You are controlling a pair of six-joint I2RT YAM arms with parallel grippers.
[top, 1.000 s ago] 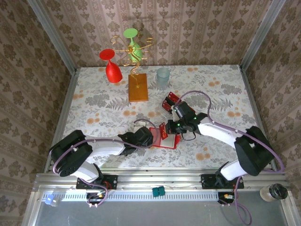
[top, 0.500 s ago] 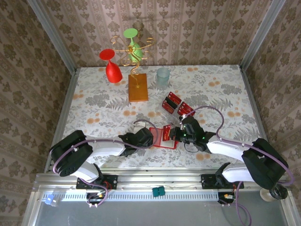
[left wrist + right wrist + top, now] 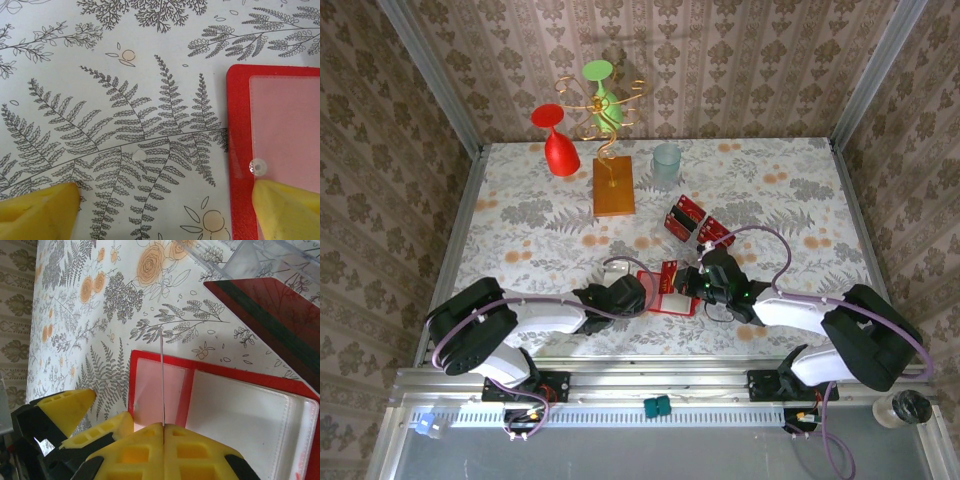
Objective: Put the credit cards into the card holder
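Observation:
The red card holder (image 3: 670,300) lies open on the table, its clear pocket (image 3: 285,120) facing up. My right gripper (image 3: 692,281) is shut on a credit card (image 3: 666,274), held upright on its edge just above the holder's left half; the right wrist view shows that card (image 3: 162,375) as a thin line. My left gripper (image 3: 642,293) stands open at the holder's left edge, with one fingertip (image 3: 287,210) on the pocket and the other on the bare table. More credit cards (image 3: 682,216) stand in the clear tray (image 3: 698,228).
An orange wooden block (image 3: 613,186) carries a gold wire rack with a red glass (image 3: 558,148) and a green glass (image 3: 604,98). A clear cup (image 3: 666,163) stands behind the tray. A striped red card (image 3: 270,315) lies just beyond the holder.
My right arm has swung its forearm toward the near edge, uncovering the tray, and has turned the card toward the holder's left half. The left arm has stayed still.

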